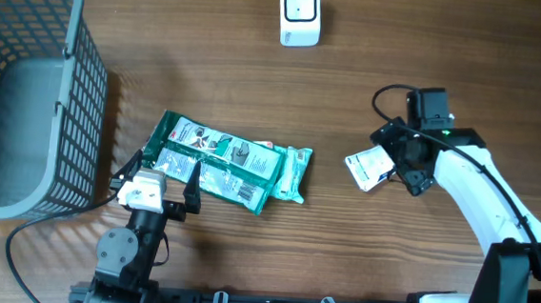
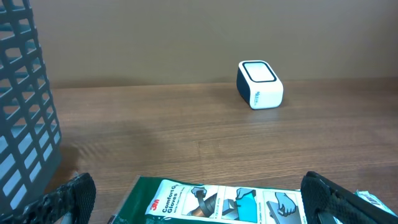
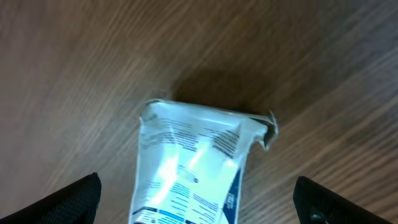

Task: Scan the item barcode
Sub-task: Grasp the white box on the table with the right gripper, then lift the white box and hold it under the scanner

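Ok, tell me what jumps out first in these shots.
The green glove packets lying mid-table catch the eye first, with the open left gripper over their left end. To the right, a white pouch lies under the open right gripper; a grey basket fills the left edge and a small white scanner sits at the far side.

Left gripper (image 1: 162,170) and right gripper (image 1: 385,165) both gape wide.
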You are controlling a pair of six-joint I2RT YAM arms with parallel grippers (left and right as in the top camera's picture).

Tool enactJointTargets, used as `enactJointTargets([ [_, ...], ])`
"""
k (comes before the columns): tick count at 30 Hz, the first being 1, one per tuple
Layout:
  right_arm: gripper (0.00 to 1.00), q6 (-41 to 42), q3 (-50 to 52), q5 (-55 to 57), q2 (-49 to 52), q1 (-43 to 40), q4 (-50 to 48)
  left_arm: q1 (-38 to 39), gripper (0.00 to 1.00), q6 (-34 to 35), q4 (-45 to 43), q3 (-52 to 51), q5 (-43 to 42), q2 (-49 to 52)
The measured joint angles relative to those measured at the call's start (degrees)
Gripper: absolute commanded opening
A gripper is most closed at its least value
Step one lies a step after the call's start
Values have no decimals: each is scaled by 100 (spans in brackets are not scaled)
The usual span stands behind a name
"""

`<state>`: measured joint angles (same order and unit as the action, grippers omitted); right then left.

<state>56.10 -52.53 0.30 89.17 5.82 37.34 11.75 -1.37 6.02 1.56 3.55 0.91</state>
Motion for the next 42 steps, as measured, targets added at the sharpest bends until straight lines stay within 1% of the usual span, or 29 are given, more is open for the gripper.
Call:
enactJointTargets([
  [5,100,-4,-2,-96,157,-9,-199,0,100,0,0,0,0,0],
  [10,100,92,-57,-114,916,-9,-229,0,100,2,0,0,0,0],
  [16,74,334,-282,85,1169,-9,-442,0,100,0,0,0,0,0],
  [19,72,369,-286,142,1187,-11,-483,0,100,2,0,0,0,0],
  [20,67,369,-286,144,1187,-11,-490,0,100,2,0,0,0,0],
  [22,62,291,-291,59,1187,-22,-509,0,100,0,0,0,2,0],
  [28,62,-33,-455,-1515,1217,-39,-610,0,100,0,0,0,0,0],
  [32,62,-236,-498,-2789,929,-39,-1003,0,100,0,0,0,0,0],
  [36,62,-647,-540,-4070,682,-39,-1921,0,100,0,0,0,0,0],
  [38,64,-890,-549,-4546,682,-39,-2378,0,100,2,0,0,0,0],
  [39,66,-1069,-549,-4859,682,-39,-2647,0,100,0,-2,0,0,0],
  [42,65,-1606,-546,-5993,682,-39,-3501,0,100,0,0,0,0,0],
])
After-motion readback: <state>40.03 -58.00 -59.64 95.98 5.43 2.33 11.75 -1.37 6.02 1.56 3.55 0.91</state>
